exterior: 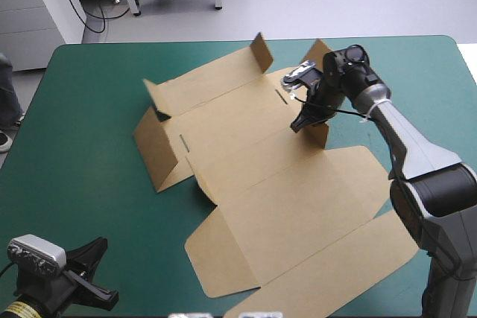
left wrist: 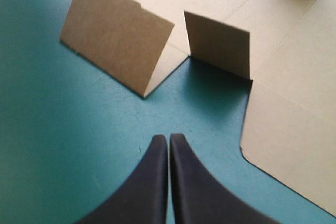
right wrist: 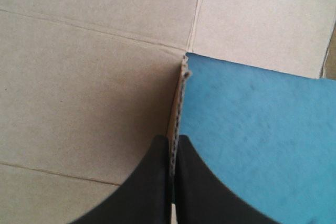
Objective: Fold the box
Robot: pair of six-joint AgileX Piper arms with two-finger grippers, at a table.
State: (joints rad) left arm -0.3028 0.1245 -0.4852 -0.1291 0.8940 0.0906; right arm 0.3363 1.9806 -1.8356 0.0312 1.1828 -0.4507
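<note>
Clamps the right gripper (right wrist: pixel 173 141), fingers all but together, on the edge of an upright side flap of the brown box (exterior: pixel 283 184). Shows flat board on one side of that gripper and teal-green cover (exterior: pixel 89 109) on the other. Holds the left gripper (left wrist: pixel 168 139) pressed together on nothing, over bare cover, with two raised flaps just ahead.

One arm held back, one reaching.
The left gripper (left wrist: pixel 168 138) sits at the table's (exterior: pixel 82 147) near-left corner, fingers pressed together; the right arm (exterior: pixel 417 158) stretches toward the far edge, the right gripper (right wrist: pixel 175 140) pinching the box's (right wrist: pixel 79 77) upright flap.
</note>
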